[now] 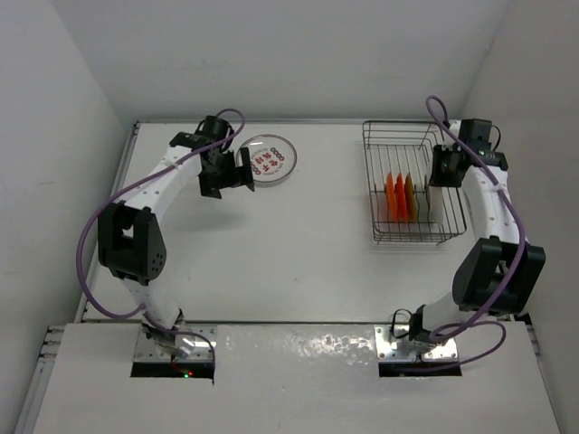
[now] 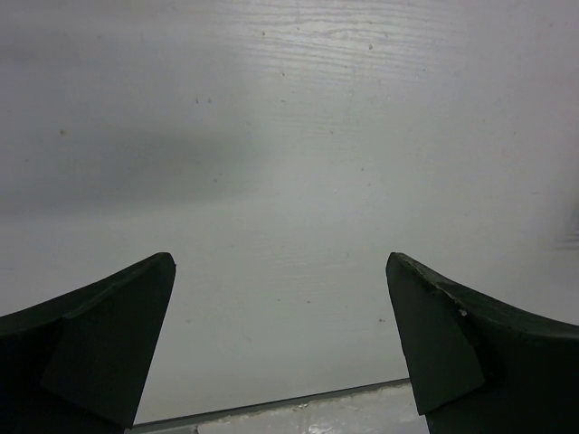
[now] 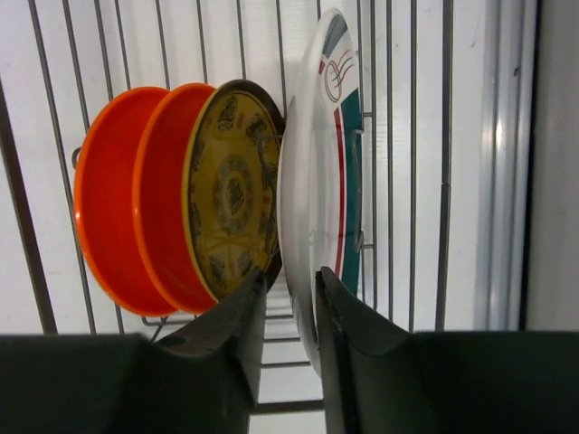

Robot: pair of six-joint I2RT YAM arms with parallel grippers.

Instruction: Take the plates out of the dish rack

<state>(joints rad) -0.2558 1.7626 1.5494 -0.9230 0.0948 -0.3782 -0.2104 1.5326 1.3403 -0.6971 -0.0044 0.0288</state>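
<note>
While upright in dish rack (image 3: 446,136), four plates (image 3: 231,199).

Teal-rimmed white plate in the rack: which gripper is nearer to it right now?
Right. The right gripper is at the dish rack, its fingers straddling the edge of the teal-rimmed plate. The left gripper hangs open across the table, near a plate lying flat there.

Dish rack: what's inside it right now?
Four plates stand on edge in the dish rack: two orange plates, a yellow plate and a white plate with teal trim. The right fingers straddle the white plate's upper rim.
</note>
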